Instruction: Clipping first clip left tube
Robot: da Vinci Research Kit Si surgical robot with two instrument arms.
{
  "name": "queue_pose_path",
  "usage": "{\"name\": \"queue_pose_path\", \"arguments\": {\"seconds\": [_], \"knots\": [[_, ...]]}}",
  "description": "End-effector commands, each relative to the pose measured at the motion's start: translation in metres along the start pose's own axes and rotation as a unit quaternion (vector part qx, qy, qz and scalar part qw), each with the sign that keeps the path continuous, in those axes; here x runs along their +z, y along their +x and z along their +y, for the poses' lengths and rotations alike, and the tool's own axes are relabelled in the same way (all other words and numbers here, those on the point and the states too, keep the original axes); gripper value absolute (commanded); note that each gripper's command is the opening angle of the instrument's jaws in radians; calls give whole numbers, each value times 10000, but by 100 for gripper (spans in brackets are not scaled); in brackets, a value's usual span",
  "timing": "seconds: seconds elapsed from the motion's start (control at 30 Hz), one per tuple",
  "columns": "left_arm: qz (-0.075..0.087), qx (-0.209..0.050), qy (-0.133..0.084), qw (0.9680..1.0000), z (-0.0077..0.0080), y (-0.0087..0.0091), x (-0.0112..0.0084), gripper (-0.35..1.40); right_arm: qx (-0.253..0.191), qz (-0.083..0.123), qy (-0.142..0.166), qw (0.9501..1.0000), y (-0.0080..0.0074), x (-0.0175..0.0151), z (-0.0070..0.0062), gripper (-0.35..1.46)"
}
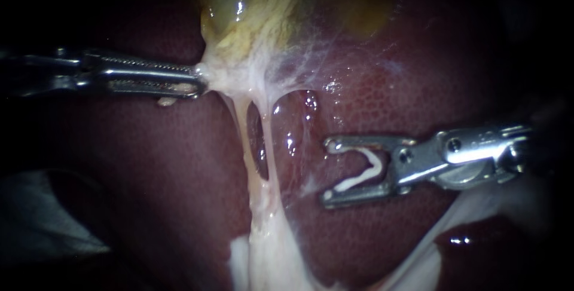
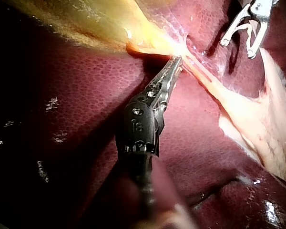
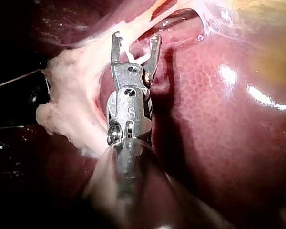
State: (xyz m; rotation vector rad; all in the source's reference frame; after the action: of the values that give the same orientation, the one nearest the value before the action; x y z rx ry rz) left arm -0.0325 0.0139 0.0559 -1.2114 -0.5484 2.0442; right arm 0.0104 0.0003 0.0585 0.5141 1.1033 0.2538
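Note:
My left instrument [image 1: 200, 80] comes in from the left, its jaws shut on pale tissue at the neck of the yellow gallbladder [image 1: 251, 4], and pulls it taut. Two thin pale strands run down from that neck with a dark window between them: the left tube [image 1: 242, 126] and the right tube [image 1: 270, 147]. My right instrument [image 1: 327, 171] sits to the right of both tubes, apart from them. Its jaws stand wide with a white clip [image 1: 366, 174] seated between them, touching both. The left wrist view shows the left instrument [image 2: 177, 59] gripping the stretched tissue.
Dark red liver [image 1: 382, 100] lies under everything. The tubes merge into a pale fatty mass [image 1: 269, 255] below, which spreads beside the right instrument [image 3: 136, 37] in its wrist view. A grey fold [image 1: 42, 219] sits at the lower left.

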Motion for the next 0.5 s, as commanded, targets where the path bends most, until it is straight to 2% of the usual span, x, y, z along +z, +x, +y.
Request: {"name": "queue_pose_path", "arguments": {"seconds": [0.03, 0.2, 0.33, 0.5], "knots": [[1, 1, 4, 10000, 0, 0, 1, -35, 13, 36, 6, 10000, 2, 4, 0, 50], [3, 33, 25, 10000, 0, -1, 2, -35, 117, 216, 46, 9997, 8, 26, 1, 50], [2, 63, 24, 10000, 0, -1, 2, -35, 138, 219, 49, 9997, 9, 45, 4, 50], [2, 62, 25, 10000, 0, -1, 2, -35, 194, 223, 105, 9995, 3, 64, 4, 50]]}}
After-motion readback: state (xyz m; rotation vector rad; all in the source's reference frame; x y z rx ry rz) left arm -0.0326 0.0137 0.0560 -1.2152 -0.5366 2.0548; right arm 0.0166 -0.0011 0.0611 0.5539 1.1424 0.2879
